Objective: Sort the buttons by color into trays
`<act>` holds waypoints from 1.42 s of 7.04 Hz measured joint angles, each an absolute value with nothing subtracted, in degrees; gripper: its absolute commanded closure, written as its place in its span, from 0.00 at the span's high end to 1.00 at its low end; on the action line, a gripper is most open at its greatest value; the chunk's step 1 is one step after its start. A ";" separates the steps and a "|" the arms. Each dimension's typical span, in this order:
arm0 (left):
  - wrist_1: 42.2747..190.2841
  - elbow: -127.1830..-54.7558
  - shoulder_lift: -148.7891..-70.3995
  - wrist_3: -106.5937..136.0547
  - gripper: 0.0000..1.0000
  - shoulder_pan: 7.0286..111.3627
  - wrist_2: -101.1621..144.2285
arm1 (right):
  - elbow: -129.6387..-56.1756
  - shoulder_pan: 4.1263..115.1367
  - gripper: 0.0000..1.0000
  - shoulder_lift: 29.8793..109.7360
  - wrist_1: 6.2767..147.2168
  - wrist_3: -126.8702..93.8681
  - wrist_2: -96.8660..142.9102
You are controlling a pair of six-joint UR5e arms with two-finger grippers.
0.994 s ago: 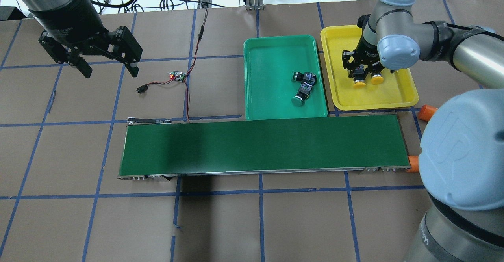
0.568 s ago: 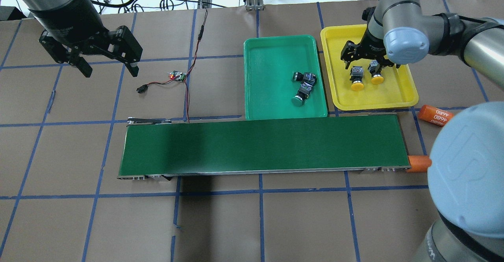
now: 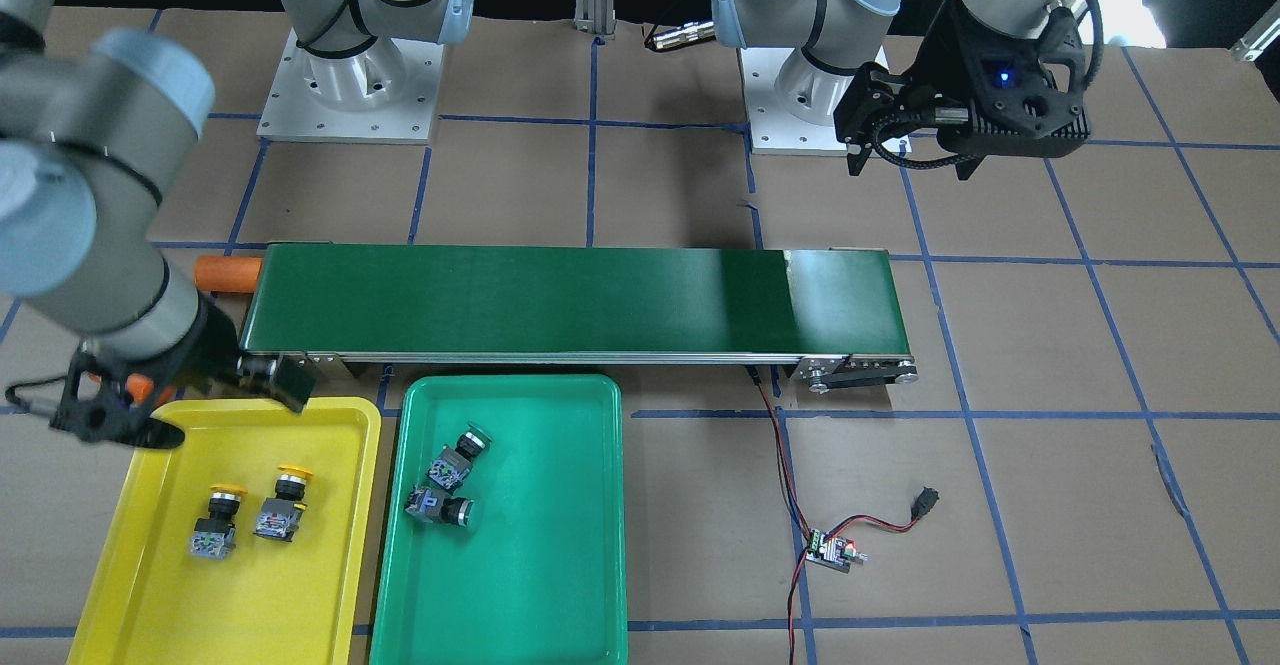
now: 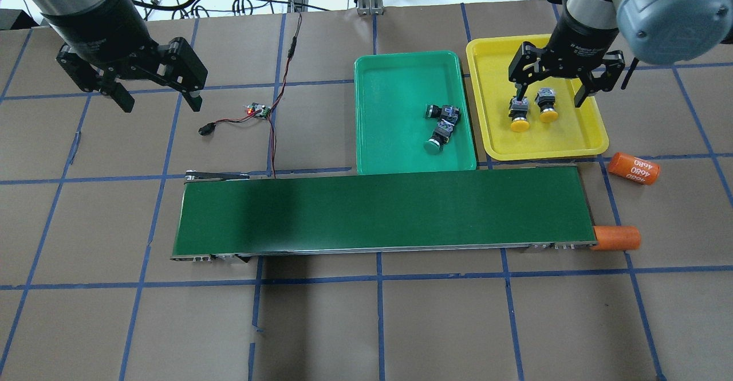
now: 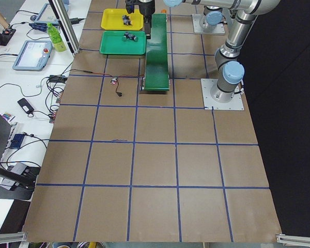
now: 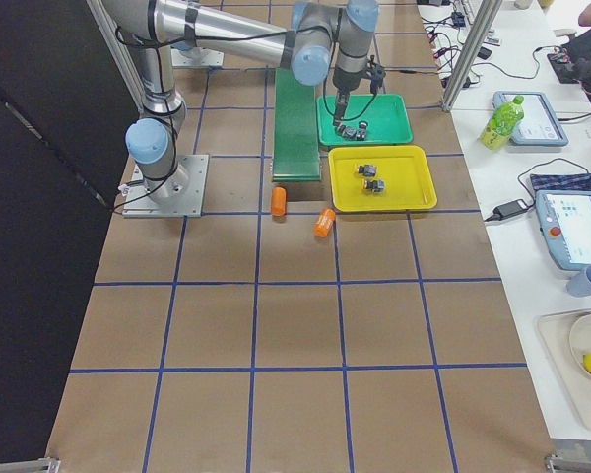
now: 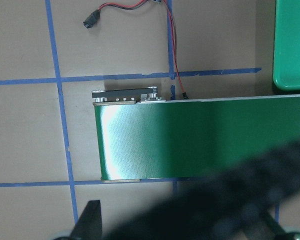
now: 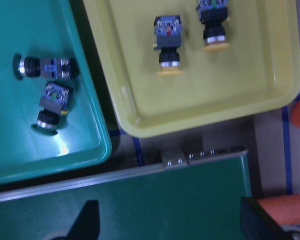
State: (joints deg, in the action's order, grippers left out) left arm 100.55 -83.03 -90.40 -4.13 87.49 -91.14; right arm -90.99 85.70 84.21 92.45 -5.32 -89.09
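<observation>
Two yellow-capped buttons [image 4: 519,116] [image 4: 547,107] lie side by side in the yellow tray [image 4: 550,137]. Two green-capped buttons [image 4: 442,112] [image 4: 437,138] lie touching in the green tray [image 4: 395,94]. My right gripper [image 4: 550,95] hangs open above the yellow tray, over the two buttons and holding nothing. Its wrist view looks down on all of the buttons, with the yellow-capped ones [image 8: 168,45] at the top. My left gripper [image 4: 160,105] is open and empty, high over the table's far left.
The long dark green conveyor belt [image 4: 383,209] runs in front of both trays. One orange cylinder [image 4: 633,168] lies right of the belt and another [image 4: 615,238] sits at its end. A small circuit board with red wires [image 4: 257,110] lies near the left gripper.
The right gripper has let go of a yellow-capped button in the yellow tray, opened wide and lifted away from it. The left arm has stayed still.
</observation>
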 measured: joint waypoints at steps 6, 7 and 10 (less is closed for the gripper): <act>100.55 -82.84 -90.35 -4.13 1.00 87.45 -91.06 | -96.24 89.62 1.00 99.08 80.05 -6.07 -89.84; 100.55 -82.82 -90.35 -4.13 1.00 87.45 -91.06 | -96.48 88.41 1.00 99.33 80.47 -5.94 -89.84; 100.55 -82.82 -90.35 -4.34 1.00 87.43 -91.13 | -96.86 86.95 1.00 99.73 81.55 -6.22 -89.77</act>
